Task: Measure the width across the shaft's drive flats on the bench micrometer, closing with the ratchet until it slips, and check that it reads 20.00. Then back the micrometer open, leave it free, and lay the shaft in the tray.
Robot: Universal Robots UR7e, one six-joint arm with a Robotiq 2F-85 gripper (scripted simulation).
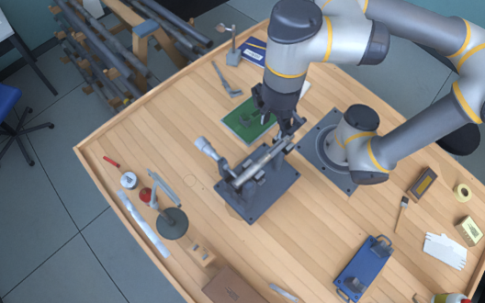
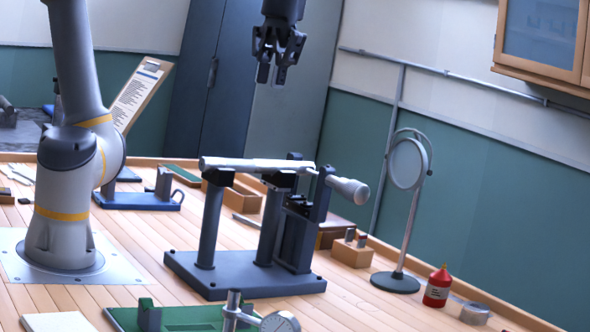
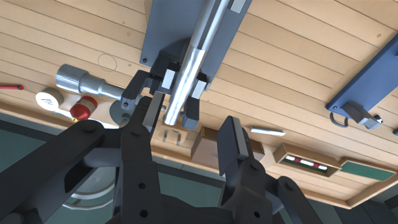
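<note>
My gripper hangs high above the bench micrometer stand, open and empty, well clear of the shaft. The silver shaft lies level across the stand's two supports, one end between the micrometer's jaws. The knurled ratchet thimble sticks out from the frame toward the bench's edge. A green tray with a grey block lies behind the stand, partly under my arm.
The arm's base stands beside the stand. A blue fixture plate, a magnifier on a round foot, a red bottle, small boxes and hand tools lie around the wooden bench.
</note>
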